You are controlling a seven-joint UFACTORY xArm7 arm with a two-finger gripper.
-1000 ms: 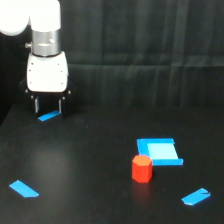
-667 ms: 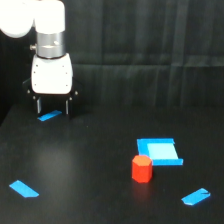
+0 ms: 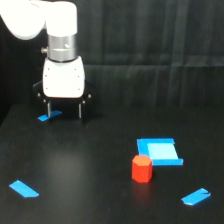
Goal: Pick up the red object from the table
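Note:
The red object [image 3: 142,168] is a small red-orange block standing on the black table [image 3: 90,170], toward the exterior view's right and near the front. My gripper [image 3: 64,110] hangs from the white arm at the back left, well away from the block, up and to its left. Its two dark fingers [image 3: 49,108] point down with a wide gap between them and nothing held, so it is open.
A flat blue square piece [image 3: 158,151] lies just behind and right of the block, touching or nearly so. Blue tape strips lie at the front left [image 3: 24,189], the front right [image 3: 195,196] and under the gripper [image 3: 48,116]. A black curtain hangs behind.
The arm has moved toward the exterior view's right, carrying the gripper with it. The red block and the blue pieces have not moved.

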